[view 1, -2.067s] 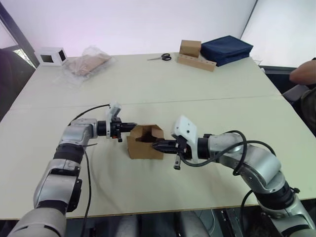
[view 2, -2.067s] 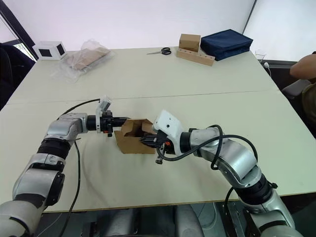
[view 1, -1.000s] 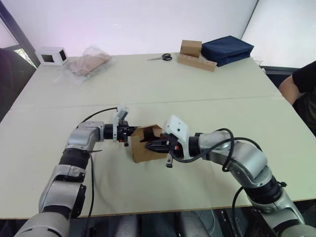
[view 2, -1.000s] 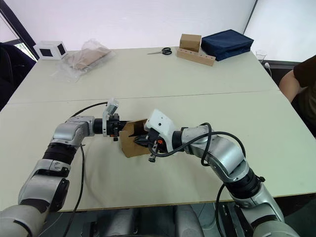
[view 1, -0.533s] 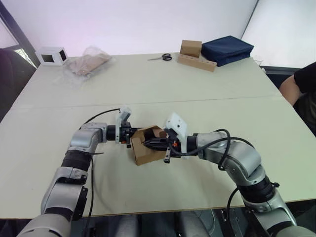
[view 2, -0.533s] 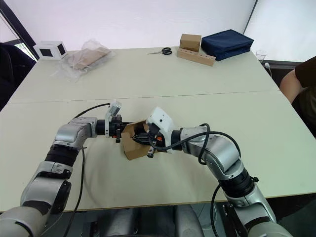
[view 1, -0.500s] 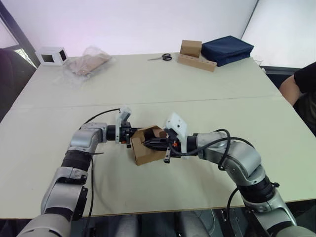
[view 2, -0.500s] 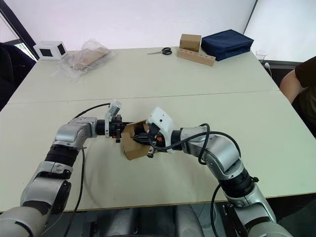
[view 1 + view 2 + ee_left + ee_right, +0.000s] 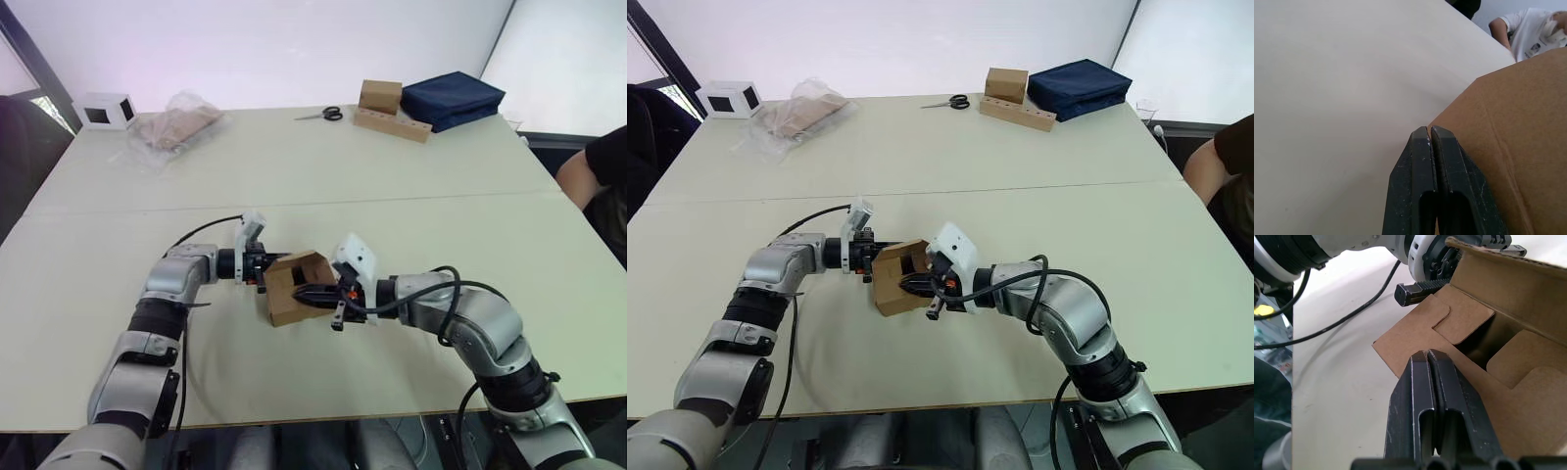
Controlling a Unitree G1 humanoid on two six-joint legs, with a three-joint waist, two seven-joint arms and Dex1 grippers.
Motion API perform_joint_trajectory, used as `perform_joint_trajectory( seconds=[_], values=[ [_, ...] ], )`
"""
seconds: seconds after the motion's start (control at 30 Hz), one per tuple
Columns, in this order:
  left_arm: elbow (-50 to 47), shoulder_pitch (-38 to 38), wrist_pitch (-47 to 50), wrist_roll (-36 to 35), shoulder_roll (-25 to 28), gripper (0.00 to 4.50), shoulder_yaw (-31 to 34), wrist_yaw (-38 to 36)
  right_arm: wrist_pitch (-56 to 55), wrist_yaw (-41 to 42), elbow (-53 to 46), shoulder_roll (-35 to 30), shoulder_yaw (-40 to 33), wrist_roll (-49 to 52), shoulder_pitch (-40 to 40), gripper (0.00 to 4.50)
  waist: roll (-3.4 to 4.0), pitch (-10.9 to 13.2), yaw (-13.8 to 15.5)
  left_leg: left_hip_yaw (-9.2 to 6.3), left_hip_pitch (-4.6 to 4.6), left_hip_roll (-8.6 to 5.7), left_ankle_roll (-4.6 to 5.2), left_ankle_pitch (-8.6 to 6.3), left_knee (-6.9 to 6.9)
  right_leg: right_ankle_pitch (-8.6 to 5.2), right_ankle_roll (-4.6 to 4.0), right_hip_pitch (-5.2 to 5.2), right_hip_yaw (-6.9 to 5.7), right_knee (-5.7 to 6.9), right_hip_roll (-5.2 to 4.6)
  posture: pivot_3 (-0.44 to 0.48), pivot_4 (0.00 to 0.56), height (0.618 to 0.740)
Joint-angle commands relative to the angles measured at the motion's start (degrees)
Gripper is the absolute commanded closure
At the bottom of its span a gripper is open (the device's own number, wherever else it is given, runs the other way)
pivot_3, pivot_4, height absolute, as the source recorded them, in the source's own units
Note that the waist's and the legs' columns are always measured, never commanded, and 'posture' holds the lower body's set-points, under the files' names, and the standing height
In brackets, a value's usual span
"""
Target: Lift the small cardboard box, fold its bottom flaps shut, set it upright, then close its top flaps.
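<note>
Pressing the small cardboard box (image 9: 296,288) — both fingers closed, left (image 9: 263,277), right (image 9: 306,291) — gripping nothing.

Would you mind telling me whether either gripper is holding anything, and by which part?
Both grippers are at the small cardboard box. The left gripper is shut beside its outer wall; the right gripper is shut against a notched flap. A true grip cannot be told.

No text, label, brand or number can be read anywhere. The small cardboard box (image 9: 898,277) is plain and unprinted. A person's white shirt (image 9: 1529,30), seen in the left wrist view, carries a small dark mark, too small to make out.
</note>
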Motion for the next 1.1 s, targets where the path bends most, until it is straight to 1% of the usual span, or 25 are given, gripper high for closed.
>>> perform_joint_trajectory(
  seconds=[0.03,0.23,0.43,0.63,0.8,0.9,0.97,1.03,1.1],
  values=[
    [1.34,-2.91,-2.03,0.11,-0.84,4.45,-0.2,-0.39,2.69,-1.62,-1.24,0.38,-1.94,1.59,0.19,4.5,0.0,0.0,0.01,0.0,0.0,0.0,0.0,0.0,0.0,0.0,0.0,0.0,0.0,0.0,0.0,0.0,0.15,0.74],
    [6.71,-5.36,-5.23,1.97,-1.25,4.45,-0.39,-0.06,4.27,-3.28,-1.53,1.26,-2.61,2.46,-0.36,4.5,0.0,0.0,-0.19,0.0,0.0,0.0,0.01,0.0,0.0,0.0,0.0,0.0,0.0,0.0,0.01,0.0,0.15,0.74],
    [11.13,-5.67,-8.57,3.72,-0.14,4.45,0.67,0.97,4.03,-4.19,-0.14,2.13,-2.39,1.97,-0.81,4.5,0.0,0.0,-0.27,0.0,0.0,0.0,0.0,0.0,0.0,0.0,0.0,-0.01,-0.01,0.0,0.02,0.0,0.15,0.74],
    [8.7,-3.95,-7.81,2.77,0.56,4.45,1.73,1.98,3.27,-3.85,1.53,2.16,-1.68,1.38,-1.16,4.5,0.0,-0.01,-0.36,-0.01,0.02,0.0,0.01,-0.01,0.0,0.0,0.0,-0.01,0.0,0.02,0.03,0.0,0.15,0.74],
    [5.83,-1.83,-9.38,2.82,1.68,4.45,3.78,6.26,2.77,-3.48,2.59,2.1,-1.55,1.29,-1.56,4.5,0.01,-0.02,-0.39,-0.02,0.03,0.01,0.02,-0.01,0.0,0.0,0.0,-0.01,0.0,0.03,0.03,0.0,0.15,0.74],
    [1.53,0.75,-10.07,0.8,3.17,4.45,7.19,8.82,2.37,-3.02,2.69,1.98,-1.57,1.46,-1.78,4.5,0.01,-0.02,-0.5,-0.03,0.04,0.03,0.02,-0.01,-0.01,0.0,0.0,-0.04,0.01,0.05,0.05,0.0,0.15,0.74],
    [-2.95,3.21,-7.32,-0.5,5.38,4.45,8.52,9.0,1.71,-2.38,2.3,1.71,-1.44,1.46,-1.89,4.5,0.01,-0.02,-0.43,-0.03,0.03,0.03,-0.01,0.01,-0.03,0.0,0.0,-0.04,0.01,0.05,0.04,0.0,0.15,0.74],
    [-10.49,6.97,-2.74,-2.83,8.57,4.45,10.35,9.05,0.76,-1.17,1.31,1.13,-1.08,1.65,-1.82,4.5,0.01,-0.02,-0.42,-0.02,0.03,0.03,-0.02,0.01,-0.03,0.0,0.0,-0.04,0.01,0.04,0.01,0.0,0.15,0.74],
    [-23.64,12.67,5.43,-7.99,13.36,4.45,13.66,9.52,0.38,-0.93,0.99,1.01,-0.85,1.67,-1.64,4.5,0.0,-0.01,-0.48,-0.03,0.02,0.03,0.0,0.0,-0.03,0.0,0.0,-0.05,0.01,0.03,0.0,0.0,0.15,0.74]
  ],
)
